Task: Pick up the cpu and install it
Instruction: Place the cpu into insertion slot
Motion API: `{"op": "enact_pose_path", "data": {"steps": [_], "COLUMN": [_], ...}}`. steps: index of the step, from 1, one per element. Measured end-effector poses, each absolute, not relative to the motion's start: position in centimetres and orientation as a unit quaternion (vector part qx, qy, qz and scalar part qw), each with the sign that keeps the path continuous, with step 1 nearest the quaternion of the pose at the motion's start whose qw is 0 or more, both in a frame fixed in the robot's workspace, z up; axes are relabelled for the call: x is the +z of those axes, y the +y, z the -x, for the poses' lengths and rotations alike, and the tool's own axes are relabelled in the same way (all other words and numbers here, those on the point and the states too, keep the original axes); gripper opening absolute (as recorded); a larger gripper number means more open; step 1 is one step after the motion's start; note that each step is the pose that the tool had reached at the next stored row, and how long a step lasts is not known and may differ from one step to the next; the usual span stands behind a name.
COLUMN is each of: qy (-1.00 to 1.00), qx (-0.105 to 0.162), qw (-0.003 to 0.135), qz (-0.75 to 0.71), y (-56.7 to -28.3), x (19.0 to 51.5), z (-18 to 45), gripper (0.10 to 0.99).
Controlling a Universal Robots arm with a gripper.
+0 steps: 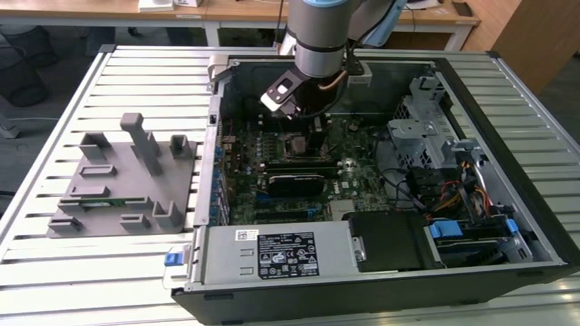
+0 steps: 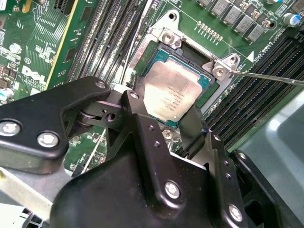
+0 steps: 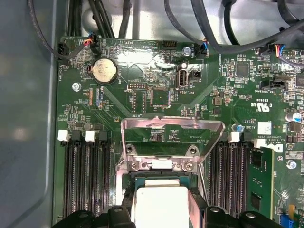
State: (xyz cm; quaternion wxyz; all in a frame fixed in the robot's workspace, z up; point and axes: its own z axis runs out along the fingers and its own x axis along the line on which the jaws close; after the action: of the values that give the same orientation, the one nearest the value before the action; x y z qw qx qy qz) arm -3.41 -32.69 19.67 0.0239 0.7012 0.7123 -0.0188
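A slatted metal counter [image 1: 136, 68] carrying an open computer case [image 1: 507, 224] was shown in the exterior view, with the arm [image 1: 322, 41] reaching down into it. In the second wrist view the cpu [image 2: 173, 92] was seen lying in the socket [image 2: 190, 52], pinched at its edges by the black fingers [image 2: 142, 128]. In the first wrist view the socket's hinged plate [image 3: 172, 124] was seen raised.
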Motion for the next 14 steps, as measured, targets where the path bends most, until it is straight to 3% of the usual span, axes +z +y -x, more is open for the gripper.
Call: {"op": "enact_pose_path", "data": {"steps": [14], "qy": [0.709], "qx": [-0.019], "qw": [0.024], "qz": [-0.704], "y": [-32.62], "x": [19.43], "z": [3.39], "gripper": [0.533]}}
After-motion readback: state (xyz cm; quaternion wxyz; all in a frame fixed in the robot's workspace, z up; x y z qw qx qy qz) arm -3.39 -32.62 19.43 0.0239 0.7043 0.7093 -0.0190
